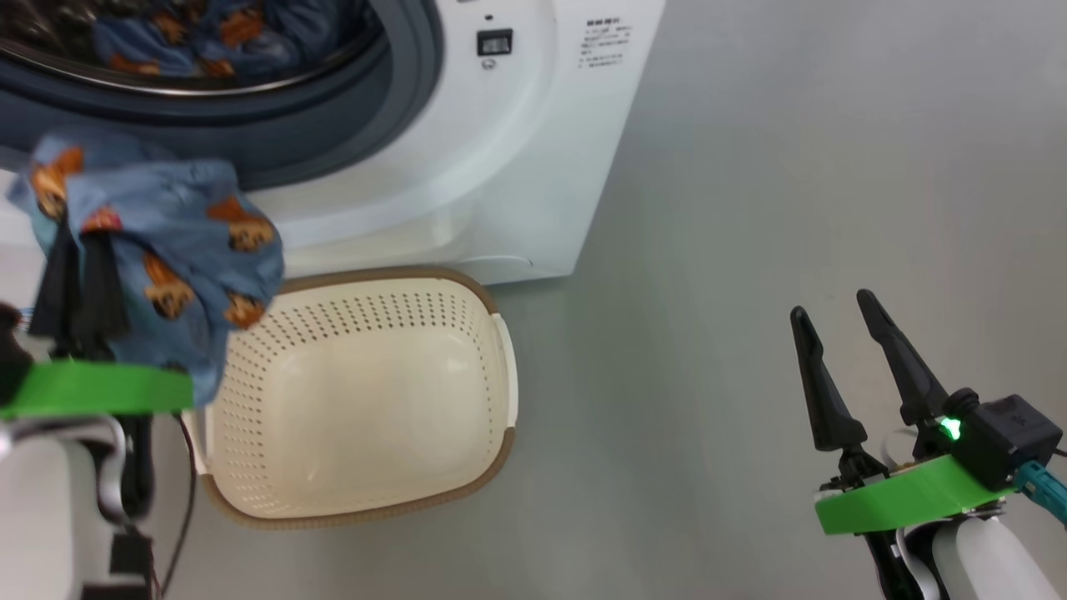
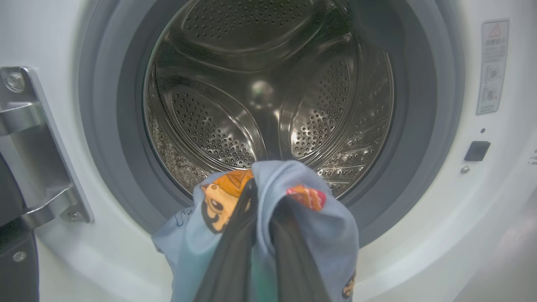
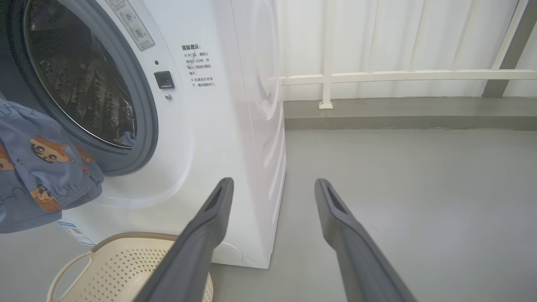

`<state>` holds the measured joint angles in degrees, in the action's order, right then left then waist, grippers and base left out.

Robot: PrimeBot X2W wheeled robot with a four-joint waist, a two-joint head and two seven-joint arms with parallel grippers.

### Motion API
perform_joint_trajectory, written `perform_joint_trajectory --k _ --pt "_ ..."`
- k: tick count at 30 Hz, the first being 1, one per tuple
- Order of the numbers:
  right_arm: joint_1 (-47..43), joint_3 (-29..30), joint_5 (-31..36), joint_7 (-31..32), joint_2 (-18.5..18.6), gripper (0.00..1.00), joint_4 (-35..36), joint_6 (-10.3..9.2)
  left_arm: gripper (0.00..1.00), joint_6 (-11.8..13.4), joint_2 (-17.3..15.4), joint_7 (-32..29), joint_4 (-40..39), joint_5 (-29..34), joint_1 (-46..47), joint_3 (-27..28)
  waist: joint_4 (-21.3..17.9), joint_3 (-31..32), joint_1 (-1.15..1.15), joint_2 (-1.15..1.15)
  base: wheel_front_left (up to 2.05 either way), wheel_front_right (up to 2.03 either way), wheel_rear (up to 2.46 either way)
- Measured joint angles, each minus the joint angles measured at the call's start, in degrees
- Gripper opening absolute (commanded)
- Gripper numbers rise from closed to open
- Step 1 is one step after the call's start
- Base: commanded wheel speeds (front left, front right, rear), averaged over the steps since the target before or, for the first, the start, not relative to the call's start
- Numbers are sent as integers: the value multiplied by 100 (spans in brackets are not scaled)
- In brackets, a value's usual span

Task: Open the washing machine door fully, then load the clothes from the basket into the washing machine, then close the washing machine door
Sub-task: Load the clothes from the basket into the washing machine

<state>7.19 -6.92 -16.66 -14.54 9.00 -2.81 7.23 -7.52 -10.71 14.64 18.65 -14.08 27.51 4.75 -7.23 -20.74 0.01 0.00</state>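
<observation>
Loading step, last garment. L gripper (image 1: 79, 258) clamped on bear-print garment (image 1: 167, 242), just outside drum (image 2: 260, 92) mouth, above empty basket (image 1: 375, 392). 2nd garment (image 1: 200, 37) lies in drum. R gripper (image 1: 832, 303) fingers apart, idle over floor (image 1: 750, 208). Next: reach past gasket (image 2: 419, 126), let go inside.

- A smooth grey floor (image 1: 792, 167).
- A white railing (image 3: 402, 75) runs along the floor's far edge, on a low grey kerb (image 3: 411, 111).
- Pale ribbed panels (image 3: 377, 33) stand behind the railing.
- A grey post (image 3: 509, 46) rises at the far right corner.
</observation>
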Motion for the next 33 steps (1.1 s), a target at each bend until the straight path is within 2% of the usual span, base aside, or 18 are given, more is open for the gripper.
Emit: perform_joint_trajectory --k 11,33 --pt "272 -55 0 0 -154 100 8 0 0 0 -298 0 1113 -5 1657 -264 -266 -470 0 0 0 0 0" --pt "710 -442 8 0 -353 100 55 0 0 0 -759 -57 4237 274 4535 -831 -874 -1200 0 0 0 0 0"
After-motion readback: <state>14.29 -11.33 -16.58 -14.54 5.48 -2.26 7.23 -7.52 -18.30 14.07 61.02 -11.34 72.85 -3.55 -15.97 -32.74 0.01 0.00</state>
